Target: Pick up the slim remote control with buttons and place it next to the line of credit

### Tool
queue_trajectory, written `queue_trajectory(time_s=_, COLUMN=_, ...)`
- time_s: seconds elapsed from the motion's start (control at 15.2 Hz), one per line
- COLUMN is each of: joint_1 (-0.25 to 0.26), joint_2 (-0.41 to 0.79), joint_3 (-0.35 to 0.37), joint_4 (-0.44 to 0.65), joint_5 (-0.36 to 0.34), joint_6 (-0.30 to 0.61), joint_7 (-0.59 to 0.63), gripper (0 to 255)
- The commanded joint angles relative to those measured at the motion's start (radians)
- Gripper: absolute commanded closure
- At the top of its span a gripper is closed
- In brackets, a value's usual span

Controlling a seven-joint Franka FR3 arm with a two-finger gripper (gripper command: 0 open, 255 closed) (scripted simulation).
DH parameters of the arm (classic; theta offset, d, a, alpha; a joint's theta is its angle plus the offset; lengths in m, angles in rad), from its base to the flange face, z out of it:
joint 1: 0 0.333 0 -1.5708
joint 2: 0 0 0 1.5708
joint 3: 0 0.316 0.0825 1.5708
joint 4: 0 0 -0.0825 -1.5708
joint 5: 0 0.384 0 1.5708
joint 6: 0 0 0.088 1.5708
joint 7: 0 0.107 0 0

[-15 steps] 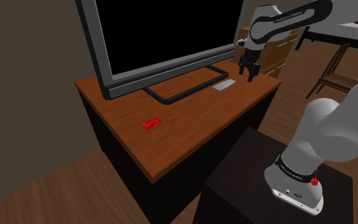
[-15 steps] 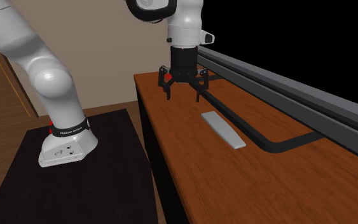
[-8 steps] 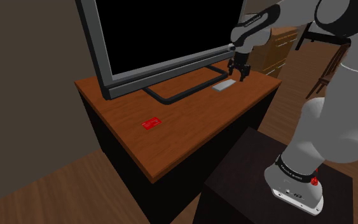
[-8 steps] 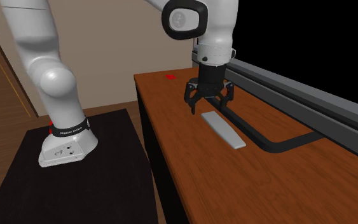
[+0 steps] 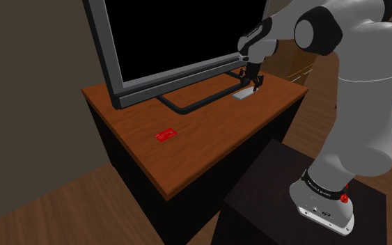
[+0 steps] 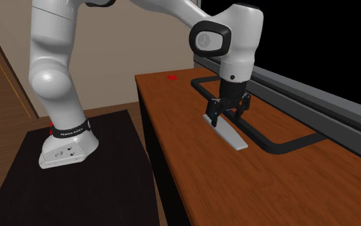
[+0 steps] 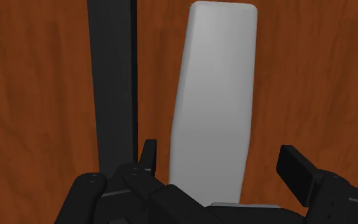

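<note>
Step in hand: the approach to the grasp; the pick itself is not yet made.

The remote control (image 7: 215, 95) is drawn as a plain, slim grey-white slab with no buttons visible; it lies flat on the wooden table (image 5: 208, 136), just beside the black bar of the television stand (image 7: 112, 76) and roughly parallel to it; in the shoulder view it sits near the table's far right corner, in front of the television (image 5: 180, 42).

The gripper (image 7: 220, 167) hangs directly above the near end of the remote control; its fingers stand apart, one on each long side of the slab, and neither touches it; nothing is held. In the second exterior view the fingertips are close to the table surface, but whether they reach the level of the slab's sides cannot be told.

The red card (image 5: 165, 135) lies well apart from the remote control, toward the shoulder view's left, near the table's front edge.

Next move, as a judgement: lower the gripper until the fingers flank the slab's edges; close across the narrow width; the finger on the stand side has little clearance, so the bar is the likely obstruction. The slab is thin and flat, so a shallow grip may slip; lift straight up before carrying toward the red card.
</note>
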Motion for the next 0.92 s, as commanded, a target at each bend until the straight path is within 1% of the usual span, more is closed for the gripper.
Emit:
queue_trajectory(time_s=0.0, joint_1=-0.007, joint_2=0.016, joint_3=0.012, joint_4=-0.009, joint_5=0.017, joint_6=0.021, joint_7=-0.012, gripper=0)
queue_trajectory(time_s=0.2, joint_1=-0.021, joint_2=0.044, joint_3=0.031, joint_4=-0.023, joint_5=0.045, joint_6=0.056, joint_7=-0.03, gripper=0)
queue_trajectory(time_s=0.73, joint_1=-0.021, joint_2=0.045, joint_3=0.031, joint_4=-0.023, joint_5=0.045, joint_6=0.056, joint_7=-0.03, gripper=0)
queue_trajectory(time_s=0.79, joint_1=-0.021, joint_2=0.045, joint_3=0.031, joint_4=-0.023, joint_5=0.045, joint_6=0.056, joint_7=-0.03, gripper=255)
queue_trajectory(time_s=0.86, joint_1=-0.021, joint_2=0.045, joint_3=0.031, joint_4=-0.023, joint_5=0.045, joint_6=0.056, joint_7=-0.03, gripper=255)
